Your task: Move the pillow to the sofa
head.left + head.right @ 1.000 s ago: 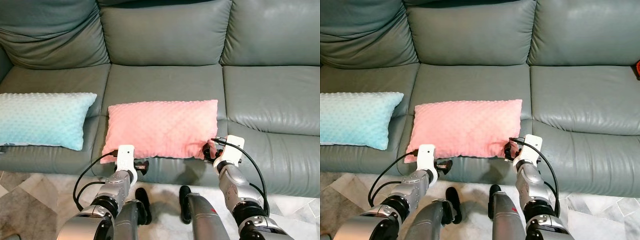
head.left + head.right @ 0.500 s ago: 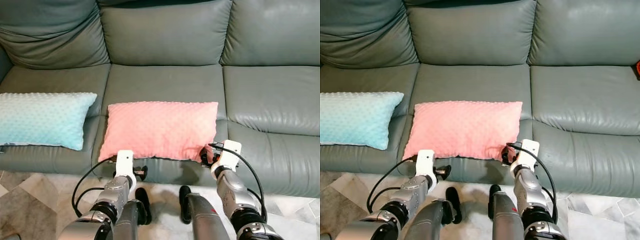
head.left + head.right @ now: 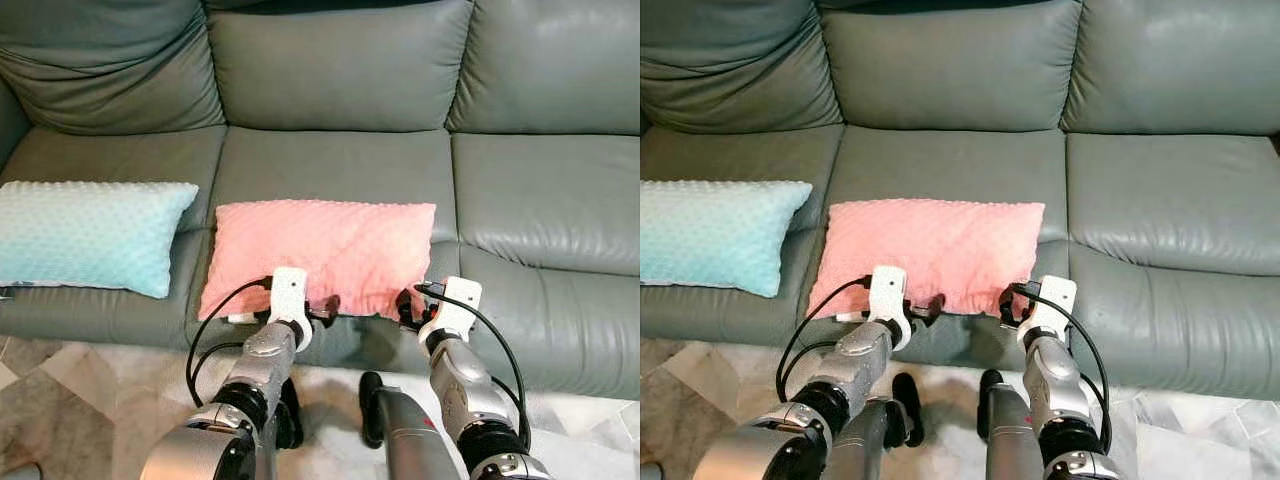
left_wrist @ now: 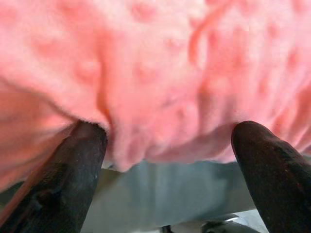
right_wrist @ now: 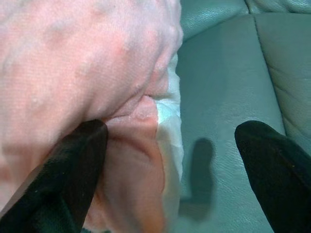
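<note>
On the grey-green sofa (image 3: pixel 330 160), the pink pillow (image 3: pixel 320 255) lies flat on the middle seat; a blue pillow (image 3: pixel 90 235) lies at its 9 o'clock; the left gripper (image 3: pixel 322 308) and right gripper (image 3: pixel 408 306), at 6 and 5 o'clock of the pillow, are spread wide, gripping nothing.

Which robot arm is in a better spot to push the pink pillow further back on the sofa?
Probably the left. The left gripper sits open at the middle of the pink pillow's front edge, so it could push evenly. The right gripper, also open, is at the pillow's corner and might just spin it.
</note>
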You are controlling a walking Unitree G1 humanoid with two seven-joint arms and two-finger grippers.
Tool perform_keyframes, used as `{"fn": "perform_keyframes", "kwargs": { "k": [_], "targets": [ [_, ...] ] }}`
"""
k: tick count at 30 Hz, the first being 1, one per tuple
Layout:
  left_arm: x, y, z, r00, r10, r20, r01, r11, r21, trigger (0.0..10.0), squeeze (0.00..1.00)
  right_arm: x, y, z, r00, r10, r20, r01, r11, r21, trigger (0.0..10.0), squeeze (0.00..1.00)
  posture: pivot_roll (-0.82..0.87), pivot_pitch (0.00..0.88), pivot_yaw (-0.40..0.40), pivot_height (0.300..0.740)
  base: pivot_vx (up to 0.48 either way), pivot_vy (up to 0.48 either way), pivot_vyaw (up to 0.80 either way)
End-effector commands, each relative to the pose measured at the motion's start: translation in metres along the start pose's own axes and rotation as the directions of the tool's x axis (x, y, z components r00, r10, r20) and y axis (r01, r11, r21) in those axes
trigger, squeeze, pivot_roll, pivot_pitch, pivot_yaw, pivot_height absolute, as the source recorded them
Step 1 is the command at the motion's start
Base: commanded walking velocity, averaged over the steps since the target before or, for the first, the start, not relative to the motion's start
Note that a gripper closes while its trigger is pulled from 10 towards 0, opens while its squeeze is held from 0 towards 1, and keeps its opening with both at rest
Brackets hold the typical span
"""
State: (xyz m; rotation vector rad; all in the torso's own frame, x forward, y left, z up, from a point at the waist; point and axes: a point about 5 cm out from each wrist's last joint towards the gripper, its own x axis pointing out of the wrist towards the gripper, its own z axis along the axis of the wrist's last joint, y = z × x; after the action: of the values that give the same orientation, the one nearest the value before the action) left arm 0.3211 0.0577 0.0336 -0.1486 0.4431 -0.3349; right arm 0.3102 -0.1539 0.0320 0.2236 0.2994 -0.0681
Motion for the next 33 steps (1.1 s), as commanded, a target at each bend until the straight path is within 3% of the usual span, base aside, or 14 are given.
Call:
{"fn": "perform_keyframes", "kwargs": {
  "k": [1,4,9,12,16,20,25,27,29,33],
  "targets": [
    [-0.003,-0.003,-0.016,0.999,-0.011,-0.05,0.009,1.0,-0.026,10.0,0.0,-0.008,-0.004,-0.017,0.999,-0.015,-0.051,0.016,1.0,0.021,10.0,0.0,-0.08,0.407,0.115,0.74,0.0,0.0,0.0],
    [-0.001,-0.017,-0.017,0.997,-0.053,-0.056,0.052,0.999,-0.014,10.0,0.0,-0.01,-0.003,-0.018,0.999,-0.018,-0.047,0.019,1.0,0.019,10.0,0.0,-0.09,0.404,0.115,0.74,0.0,0.0,0.0],
    [-0.001,-0.02,-0.019,0.996,-0.06,-0.058,0.059,0.998,-0.013,10.0,0.0,-0.012,-0.003,-0.019,0.999,-0.02,-0.045,0.02,1.0,0.002,10.0,0.0,-0.09,0.402,0.118,0.74,0.0,0.0,0.0],
    [-0.001,-0.019,-0.015,0.997,-0.061,-0.046,0.06,0.998,-0.019,10.0,0.0,-0.017,-0.012,-0.02,0.996,-0.076,-0.039,0.072,0.993,-0.091,10.0,0.0,-0.09,0.395,0.119,0.74,0.0,0.0,0.0],
    [-0.001,-0.016,-0.012,0.998,-0.061,-0.031,0.06,0.998,-0.027,10.0,0.0,-0.021,-0.02,-0.019,0.992,-0.121,-0.026,0.116,0.983,-0.143,10.0,0.0,-0.1,0.392,0.118,0.74,0.0,0.0,0.0],
    [-0.006,0.004,-0.008,0.998,-0.058,0.014,0.059,0.998,-0.014,10.0,0.0,-0.033,-0.042,-0.013,0.976,-0.216,0.004,0.213,0.958,-0.194,10.0,0.0,-0.09,0.34,0.127,0.74,0.0,0.0,0.0],
    [-0.014,0.023,-0.013,0.998,-0.052,0.02,0.051,0.997,0.05,10.0,0.0,-0.039,-0.048,-0.013,0.964,-0.265,-0.003,0.259,0.944,-0.207,10.0,0.0,-0.09,0.315,0.13,0.74,0.0,0.0,0.0],
    [-0.022,0.041,-0.021,1.0,-0.023,0.002,0.023,0.995,0.094,10.0,0.0,-0.038,-0.051,-0.018,0.957,-0.288,-0.024,0.275,0.932,-0.236,10.0,0.0,-0.09,0.244,0.139,0.74,0.0,0.0,0.0],
    [-0.035,0.069,-0.033,0.999,0.046,-0.028,-0.042,0.99,0.135,10.0,0.0,-0.038,-0.044,-0.025,0.966,-0.252,-0.052,0.233,0.944,-0.236,10.0,0.0,-0.09,0.213,0.141,0.74,0.0,0.0,0.0],
    [-0.047,0.092,-0.042,0.989,0.133,-0.06,-0.124,0.982,0.144,10.0,0.0,-0.033,-0.029,-0.037,0.983,-0.144,-0.111,0.11,0.958,-0.264,10.0,0.0,-0.09,0.146,0.144,0.74,0.0,0.0,0.0]
  ]
}}
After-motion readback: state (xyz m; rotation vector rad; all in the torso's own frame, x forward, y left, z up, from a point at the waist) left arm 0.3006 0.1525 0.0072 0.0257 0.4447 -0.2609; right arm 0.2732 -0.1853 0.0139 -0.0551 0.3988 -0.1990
